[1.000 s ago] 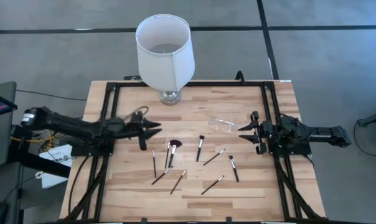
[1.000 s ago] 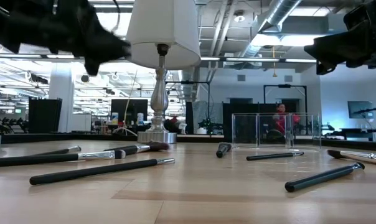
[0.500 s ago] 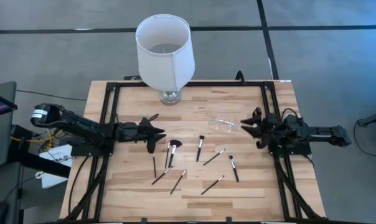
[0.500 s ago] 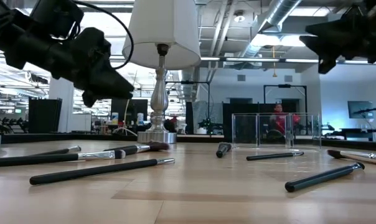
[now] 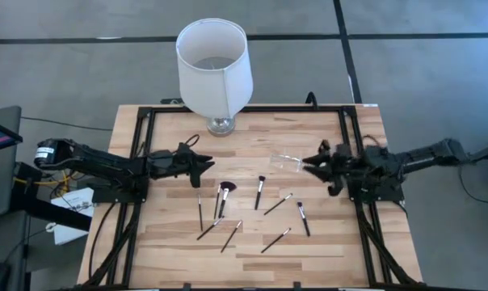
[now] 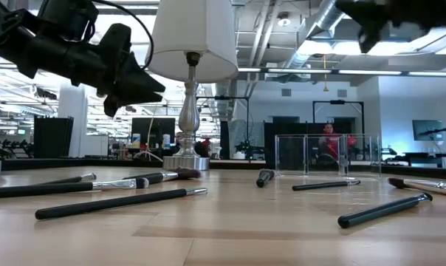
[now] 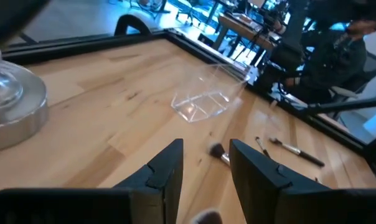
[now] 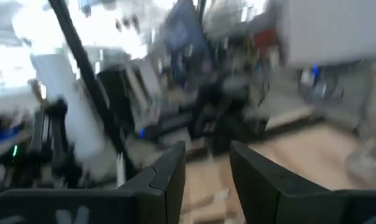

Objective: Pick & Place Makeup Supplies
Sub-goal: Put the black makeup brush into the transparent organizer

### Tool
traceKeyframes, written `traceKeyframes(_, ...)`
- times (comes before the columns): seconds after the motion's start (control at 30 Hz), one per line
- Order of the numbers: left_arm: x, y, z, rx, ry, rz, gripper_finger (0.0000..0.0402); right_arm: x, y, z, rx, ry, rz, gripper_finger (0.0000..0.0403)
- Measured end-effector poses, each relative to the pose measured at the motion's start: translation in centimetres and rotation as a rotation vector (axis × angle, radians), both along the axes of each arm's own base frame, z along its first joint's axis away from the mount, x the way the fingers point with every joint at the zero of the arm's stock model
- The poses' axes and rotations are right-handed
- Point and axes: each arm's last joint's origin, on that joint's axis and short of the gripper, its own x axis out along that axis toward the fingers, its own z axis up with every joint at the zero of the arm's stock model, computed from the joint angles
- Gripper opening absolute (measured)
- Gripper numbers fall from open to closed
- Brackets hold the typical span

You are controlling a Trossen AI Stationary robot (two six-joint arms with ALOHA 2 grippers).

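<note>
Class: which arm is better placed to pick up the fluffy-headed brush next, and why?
Probably the left. The left gripper hangs open, empty, close beside the fluffy-headed brush. The right gripper, also open, sits by the clear holder, farther off.

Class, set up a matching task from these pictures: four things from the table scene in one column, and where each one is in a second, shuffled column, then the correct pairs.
Things:
1. lamp
2. clear holder
3. left claw
4. fluffy brush

Places:
A. lying flat among the other brushes
B. at the table's far edge
C. just in front of the right claw
D. in the air, above the brushes

Pairs: 1-B, 2-C, 3-D, 4-A
</note>
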Motion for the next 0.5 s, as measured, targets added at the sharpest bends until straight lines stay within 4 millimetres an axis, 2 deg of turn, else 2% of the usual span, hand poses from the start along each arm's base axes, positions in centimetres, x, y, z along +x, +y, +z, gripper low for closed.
traceKeyframes(0.1,-0.1,0.1,0.2,0.001,-0.010,0.005,0.0127,2.3,1.5,0.9,0.015,0.284,-0.008,0.0117)
traceKeyframes(0.17,-0.1,0.1,0.2,0.026,-0.004,0.000,0.0127,3.2,2.3,0.7,0.029,0.529,-0.075,0.0117)
traceKeyframes(0.27,-0.1,0.1,0.2,0.086,0.017,-0.013,0.0127,3.8,3.4,0.3,0.115,0.794,-0.201,0.0117)
traceKeyframes(0.33,-0.1,0.1,0.2,0.097,0.021,-0.015,0.0127,4.1,4.3,-0.4,0.202,0.926,-0.268,0.0117)
traceKeyframes(0.5,-0.1,0.1,0.2,0.099,0.021,-0.016,0.0127,4.4,7.4,-3.4,0.461,1.125,-0.383,0.0118)
